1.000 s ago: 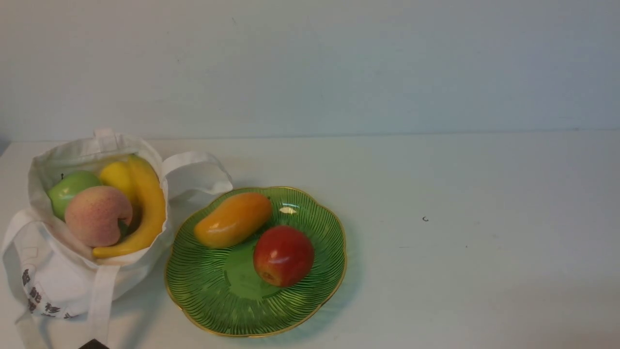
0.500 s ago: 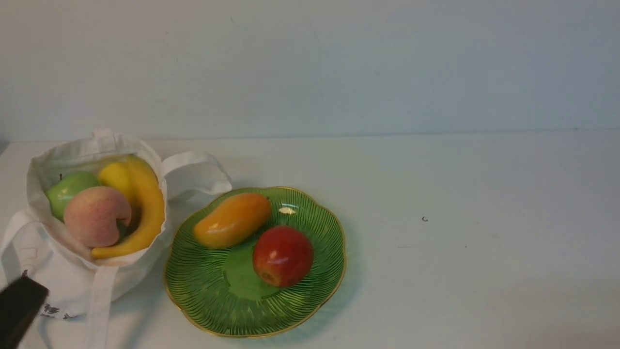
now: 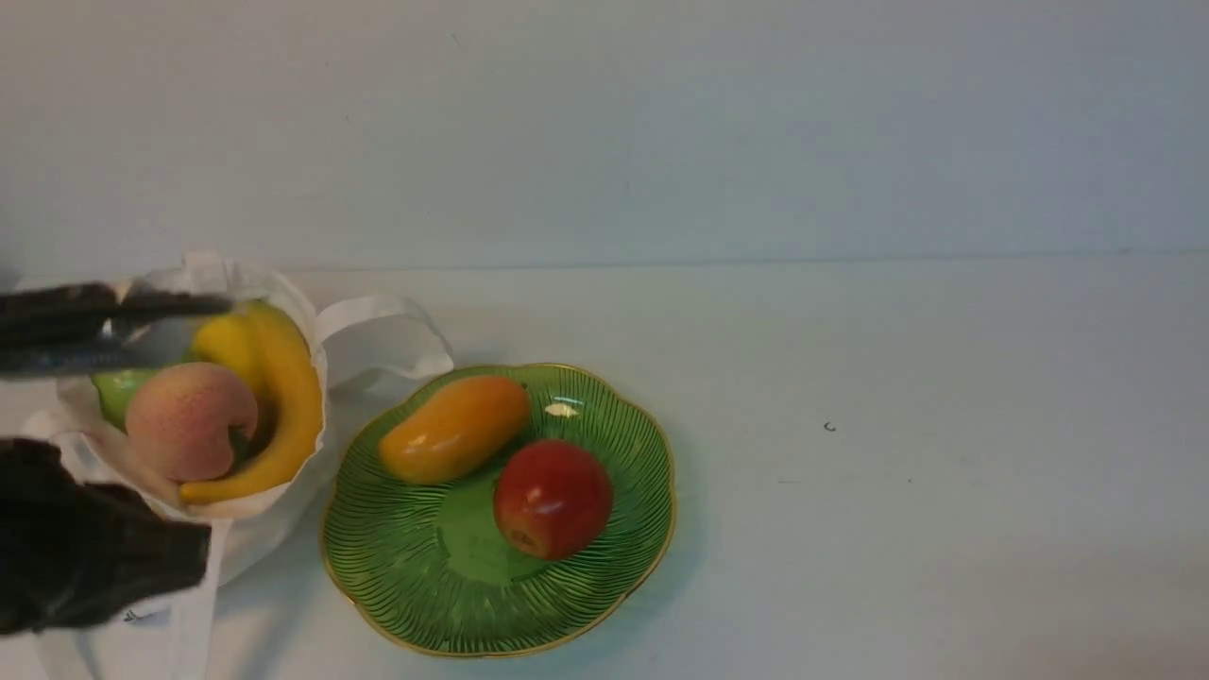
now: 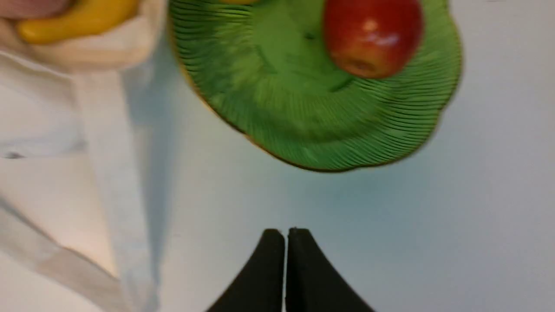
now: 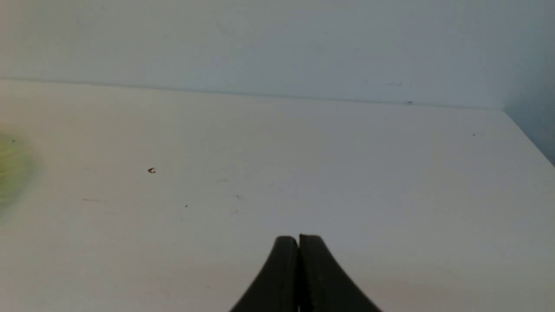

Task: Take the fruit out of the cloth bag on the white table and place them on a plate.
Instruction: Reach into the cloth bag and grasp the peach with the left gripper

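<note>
The cloth bag (image 3: 255, 534) stands open at the left of the white table (image 3: 897, 378). In it lie a peach (image 3: 189, 420), a green apple (image 3: 115, 392), a lemon (image 3: 227, 345) and a banana (image 3: 288, 406). The kiwi is hidden. The green plate (image 3: 416, 586) beside it holds an orange mango (image 3: 455, 427) and a red apple (image 3: 553, 498). My left gripper (image 4: 285, 232) is shut and empty, above the table near the plate's (image 4: 282, 99) front rim. My left arm (image 3: 94, 557) is a dark blur in front of the bag. My right gripper (image 5: 298, 237) is shut and empty over bare table.
A bag strap (image 3: 383, 331) loops out toward the plate's far-left rim. Another strap (image 4: 108, 143) hangs down the bag's front. A tiny dark speck (image 3: 828, 427) lies on the table right of the plate. A pale wall stands behind the table.
My left arm has risen from the bottom-left corner and now covers the bag's lower front and part of the green apple. The bag, fruit and plate have not moved.
</note>
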